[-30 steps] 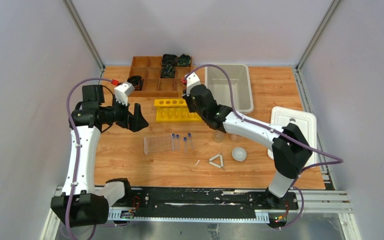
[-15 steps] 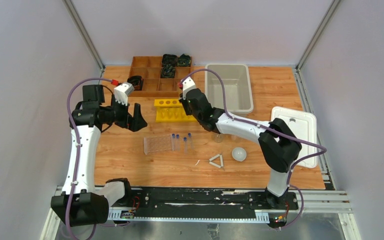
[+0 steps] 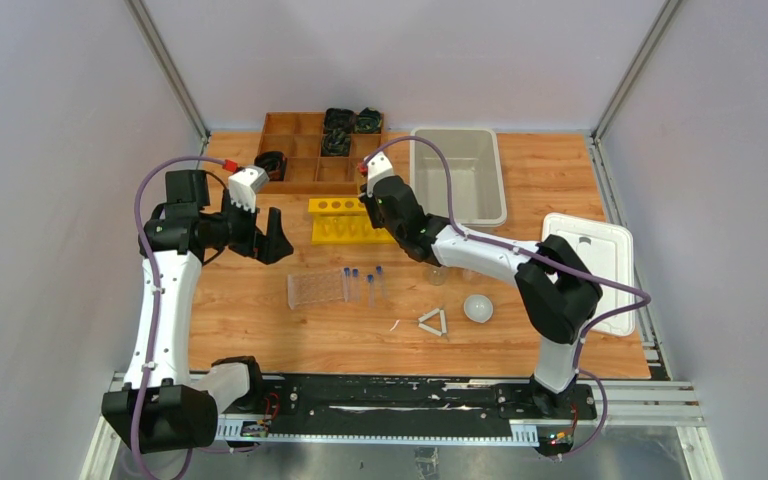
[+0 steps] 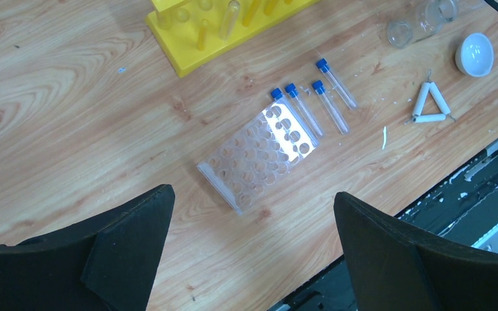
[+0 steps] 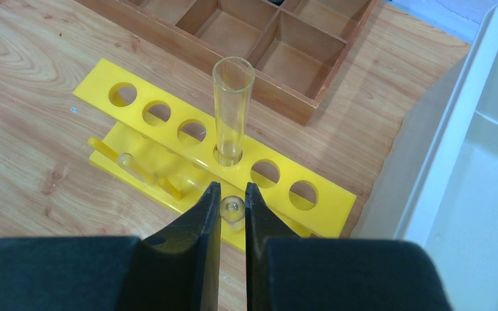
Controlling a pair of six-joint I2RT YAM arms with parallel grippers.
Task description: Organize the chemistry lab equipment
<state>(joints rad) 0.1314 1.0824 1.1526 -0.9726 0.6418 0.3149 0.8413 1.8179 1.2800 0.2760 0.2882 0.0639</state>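
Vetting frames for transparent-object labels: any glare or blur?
Left wrist: glare patch on the clear rack, blue-capped tubes sharp. Right wrist: upright glass tube crisp, fingers soft and dark, bin washed out. Top external: even light, faint shadows.

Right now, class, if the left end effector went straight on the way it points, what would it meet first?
Probably the clear plastic rack lying on the wooden table, centred ahead of the open left end effector; depth is unclear.

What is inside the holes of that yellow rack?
One clear glass tube stands upright in one hole of the yellow rack; the other five holes look empty. The tube's bottom is hidden below the rack's top plate.
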